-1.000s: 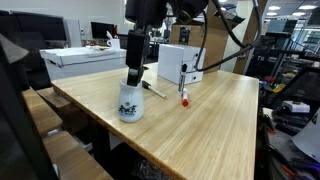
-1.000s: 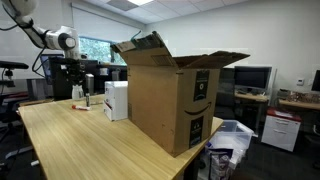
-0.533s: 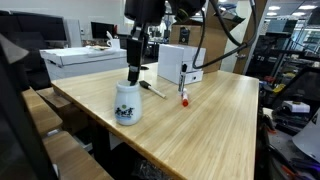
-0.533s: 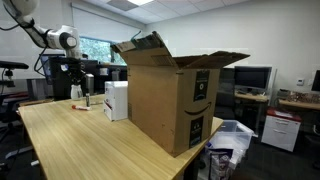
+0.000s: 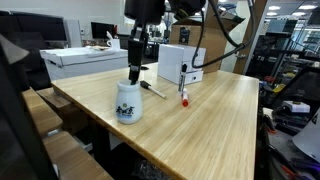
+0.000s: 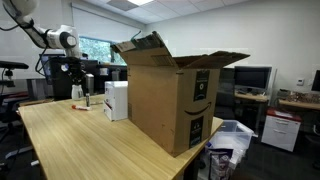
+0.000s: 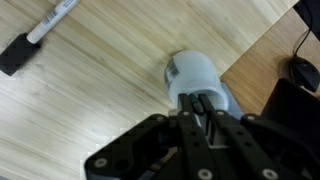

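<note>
Last sec: gripper [image 5: 134, 78] closed, now pinching thin dark thing in white printed ceramic mug [image 5: 127, 105], upright nr edge of pale wood surface [image 5: 215, 120]. Grip looks made; mug not lifted.

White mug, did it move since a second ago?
No. The white mug stands at the same spot on the wooden table, to the left of the white box, with the gripper at its rim.
</note>
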Tool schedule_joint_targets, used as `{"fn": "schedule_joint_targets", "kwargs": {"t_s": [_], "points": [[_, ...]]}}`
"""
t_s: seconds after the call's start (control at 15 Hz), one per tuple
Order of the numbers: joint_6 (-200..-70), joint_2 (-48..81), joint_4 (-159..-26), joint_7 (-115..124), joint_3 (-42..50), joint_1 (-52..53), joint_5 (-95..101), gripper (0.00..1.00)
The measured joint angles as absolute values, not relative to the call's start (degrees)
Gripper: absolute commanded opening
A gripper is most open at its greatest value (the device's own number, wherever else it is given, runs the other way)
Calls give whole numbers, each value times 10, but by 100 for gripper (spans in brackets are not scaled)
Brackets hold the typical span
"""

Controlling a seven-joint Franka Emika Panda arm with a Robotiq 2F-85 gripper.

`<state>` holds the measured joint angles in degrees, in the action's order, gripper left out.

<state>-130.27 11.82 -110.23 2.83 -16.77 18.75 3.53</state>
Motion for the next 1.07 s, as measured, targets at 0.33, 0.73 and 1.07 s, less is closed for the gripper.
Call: {"fn": "schedule_joint_targets", "kwargs": {"t_s": [0.33, 0.73, 1.07], "points": [[-1259, 118, -1066, 28, -169, 193, 46, 5], [-1213, 113, -1023, 33, -169, 201, 69, 5], [-1182, 100, -988, 61, -168, 207, 121, 5]]}}
